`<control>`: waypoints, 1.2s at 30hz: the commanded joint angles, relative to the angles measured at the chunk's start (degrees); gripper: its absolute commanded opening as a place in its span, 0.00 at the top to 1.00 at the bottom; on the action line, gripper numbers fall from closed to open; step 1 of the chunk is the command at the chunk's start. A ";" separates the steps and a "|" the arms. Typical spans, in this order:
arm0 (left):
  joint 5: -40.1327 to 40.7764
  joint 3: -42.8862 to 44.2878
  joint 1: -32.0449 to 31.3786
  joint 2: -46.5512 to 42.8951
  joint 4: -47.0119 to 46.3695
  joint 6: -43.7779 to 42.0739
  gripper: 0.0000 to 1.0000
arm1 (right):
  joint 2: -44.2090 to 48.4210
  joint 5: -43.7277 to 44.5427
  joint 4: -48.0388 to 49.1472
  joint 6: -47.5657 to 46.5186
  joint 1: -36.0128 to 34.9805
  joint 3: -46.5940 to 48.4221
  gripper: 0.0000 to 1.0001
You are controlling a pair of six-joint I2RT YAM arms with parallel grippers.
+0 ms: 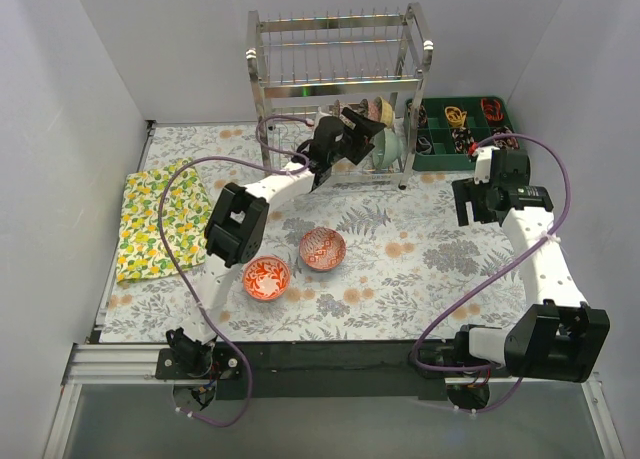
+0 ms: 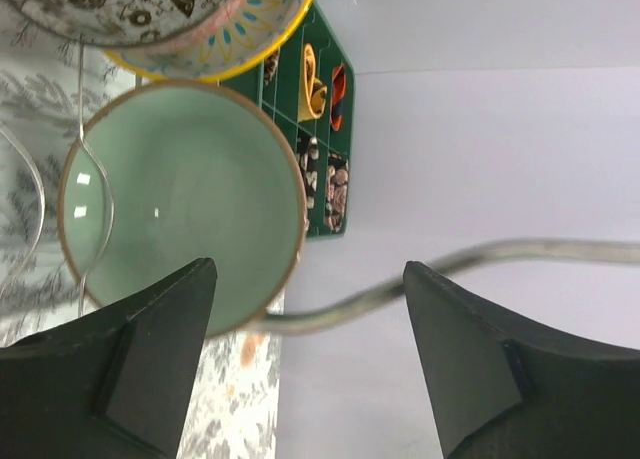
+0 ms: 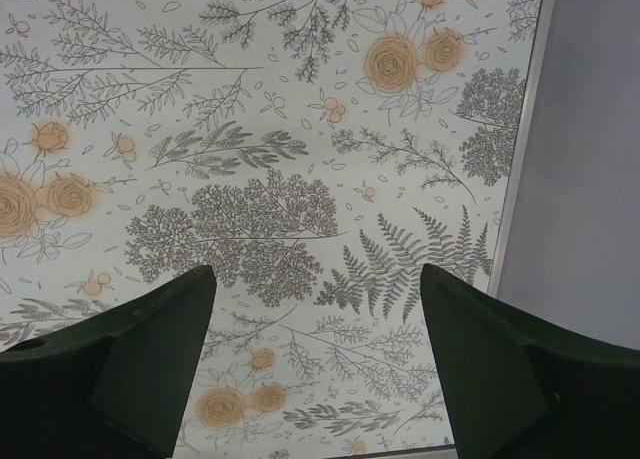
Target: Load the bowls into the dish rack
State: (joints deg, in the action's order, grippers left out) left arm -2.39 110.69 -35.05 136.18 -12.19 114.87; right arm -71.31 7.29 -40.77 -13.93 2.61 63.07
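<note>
The chrome dish rack (image 1: 340,59) stands at the back middle. On its lower tier the pale green bowl (image 1: 392,149) stands on edge, with the yellow-centred bowl (image 2: 255,29) and the dark grey patterned bowl (image 2: 130,4) behind it. My left gripper (image 1: 366,129) is open and empty right by the green bowl (image 2: 180,204); one finger (image 2: 150,359) overlaps its rim. The orange-red bowl (image 1: 267,278) and the pink-red bowl (image 1: 322,249) sit on the table. My right gripper (image 1: 468,207) is open and empty above the floral cloth (image 3: 300,129). I cannot make out the grey speckled bowl.
A green compartment tray (image 1: 470,134) with small items stands to the right of the rack. A lemon-print cloth (image 1: 160,219) lies at the left. A rack wire (image 2: 480,254) crosses between the left fingers. White walls enclose the table.
</note>
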 commanded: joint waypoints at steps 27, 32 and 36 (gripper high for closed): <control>-31.53 -56.82 -9.78 -63.05 32.57 -103.34 0.32 | 12.33 -8.61 11.59 7.52 -2.17 -12.09 0.02; -27.94 -57.96 -10.30 -62.35 34.77 -110.29 0.36 | 13.91 -10.19 11.42 7.87 -2.44 -12.35 0.03; -23.20 -59.10 -11.01 -59.81 34.86 -114.34 0.38 | 14.79 -10.37 11.24 7.96 -2.52 -12.79 0.03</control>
State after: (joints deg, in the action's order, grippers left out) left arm -30.37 52.90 -45.28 75.05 19.77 8.34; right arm -58.26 -1.78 -31.44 -6.66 0.43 50.74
